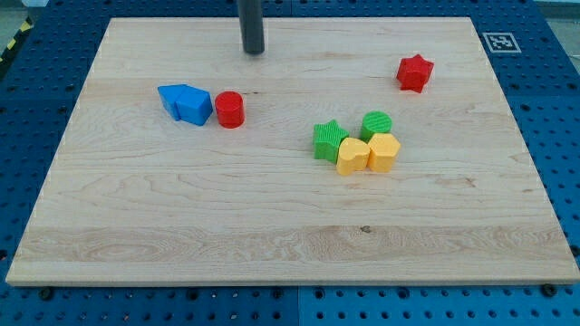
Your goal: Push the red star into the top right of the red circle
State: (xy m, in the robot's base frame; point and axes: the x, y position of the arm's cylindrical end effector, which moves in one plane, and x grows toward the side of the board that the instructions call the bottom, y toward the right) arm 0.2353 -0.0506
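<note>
My tip (253, 51) rests on the counter (290, 244), touching nothing; red circle (229, 110) just below, red star (415, 72) far right.

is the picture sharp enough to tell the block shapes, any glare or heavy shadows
Camera view: evenly lit, no glare on the wooden board; shadows are short and soft, close under each block. The red star and red circle read sharply; the blue blocks touch, edges still easy to separate. My tip is slightly soft, its upper rod cropped by the view's top.
</note>
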